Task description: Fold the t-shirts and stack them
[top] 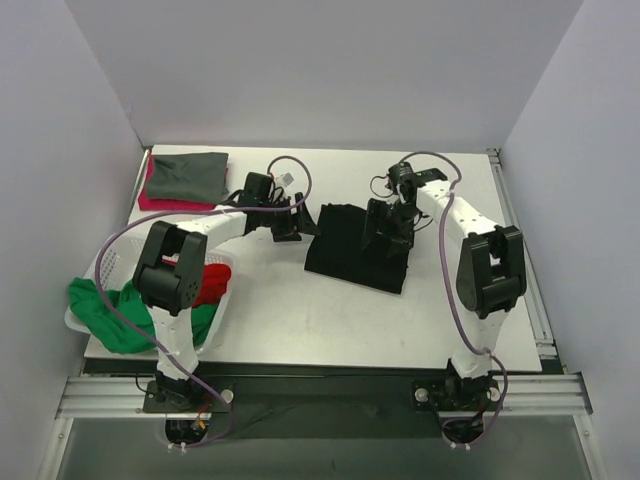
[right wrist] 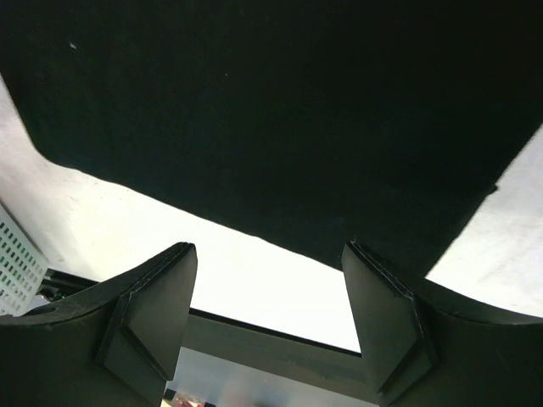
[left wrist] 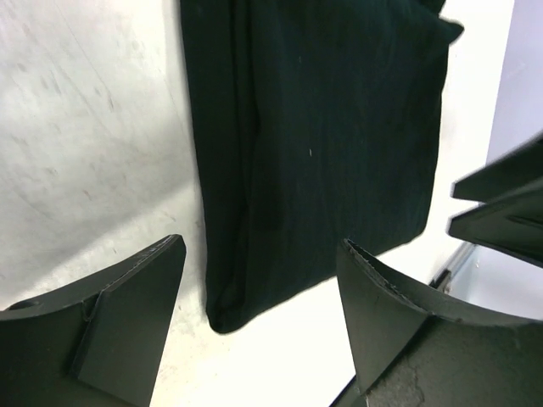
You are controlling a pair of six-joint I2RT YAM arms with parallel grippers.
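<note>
Black shirt [top: 340, 255] lies folded flat. Right gripper [top: 387, 233] hovers over its right half, left gripper [top: 292, 222] just beside its left edge. Both are spread wide, holding nothing.

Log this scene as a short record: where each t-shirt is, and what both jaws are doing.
black t-shirt: folded, middle of table
grey-green t-shirt: folded on pink-red t-shirt, far left corner
green t-shirt, red t-shirt: unfolded in basket, green spilling over its rim
left jaws: open, empty, beside black t-shirt
right jaws: open, empty, over black t-shirt
</note>
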